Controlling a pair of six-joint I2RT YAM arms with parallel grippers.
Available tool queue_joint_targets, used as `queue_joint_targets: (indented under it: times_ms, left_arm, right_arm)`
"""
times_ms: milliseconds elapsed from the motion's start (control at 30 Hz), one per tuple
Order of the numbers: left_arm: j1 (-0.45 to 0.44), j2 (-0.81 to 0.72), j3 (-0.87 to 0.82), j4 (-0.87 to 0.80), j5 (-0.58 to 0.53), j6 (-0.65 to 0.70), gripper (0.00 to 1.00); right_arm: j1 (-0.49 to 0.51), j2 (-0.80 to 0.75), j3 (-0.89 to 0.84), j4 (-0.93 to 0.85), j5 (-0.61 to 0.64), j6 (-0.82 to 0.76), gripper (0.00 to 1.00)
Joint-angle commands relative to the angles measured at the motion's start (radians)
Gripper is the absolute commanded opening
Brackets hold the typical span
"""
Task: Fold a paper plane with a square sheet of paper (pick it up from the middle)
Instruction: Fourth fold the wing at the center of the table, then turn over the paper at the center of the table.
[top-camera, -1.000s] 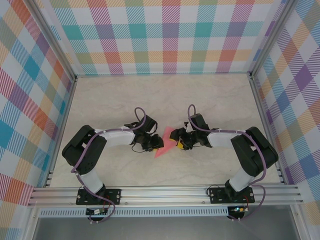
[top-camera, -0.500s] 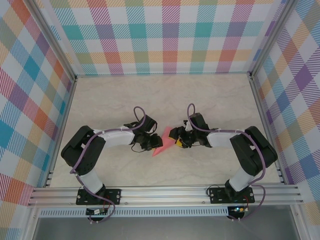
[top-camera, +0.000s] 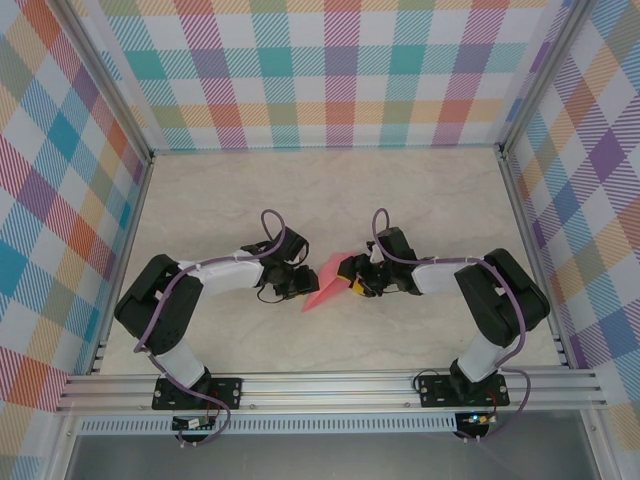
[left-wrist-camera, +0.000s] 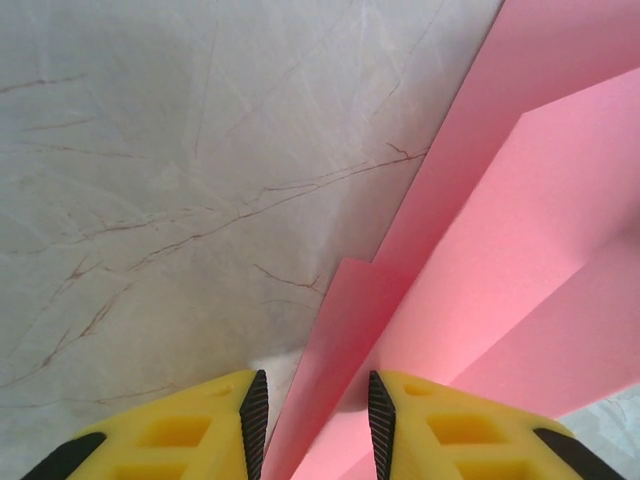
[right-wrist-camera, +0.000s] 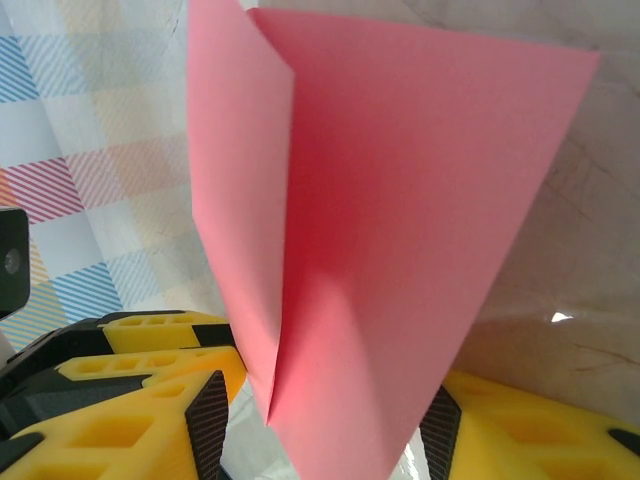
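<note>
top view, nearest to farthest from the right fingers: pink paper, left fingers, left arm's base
1. pink paper, between the right fingers
2. left fingers, across the paper, to the left
3. left arm's base, near left corner

On my top feed the folded sheet of paper (top-camera: 323, 284) at centre frame is plain salmon-pink. The tabletop (top-camera: 330, 190) is cream marble with thin brown veins. The walls (top-camera: 330, 70) carry plaid in teal, orange, purple, pink and yellow on white. The purple cables (top-camera: 272, 222) run over black-and-white arms. The left gripper (left-wrist-camera: 312, 425) and right gripper (right-wrist-camera: 322, 425) have yellow jaws with black pads.
</note>
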Motion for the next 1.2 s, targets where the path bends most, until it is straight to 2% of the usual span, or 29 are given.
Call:
queue_joint_targets:
  times_ms: [0, 533, 733, 1000, 1167]
  left_arm:
    - [0.023, -0.009, 0.003, -0.032, -0.001, 0.025, 0.34]
    - [0.024, 0.014, 0.015, -0.033, 0.018, 0.032, 0.33]
    - [0.025, 0.006, 0.018, -0.041, 0.015, 0.031, 0.33]
    - [0.024, -0.015, 0.019, -0.052, 0.009, 0.040, 0.33]
    - [0.024, -0.078, 0.008, -0.069, -0.014, 0.073, 0.39]
  right_arm:
    - [0.010, 0.017, 0.002, 0.036, -0.004, -0.004, 0.55]
    - [0.023, 0.078, 0.076, 0.049, -0.012, -0.015, 0.55]
    - [0.025, 0.102, 0.113, 0.025, -0.012, -0.025, 0.51]
    - [0.025, 0.143, 0.146, 0.002, -0.009, -0.049, 0.35]
    - [0.024, 0.132, 0.169, -0.038, -0.019, -0.072, 0.21]
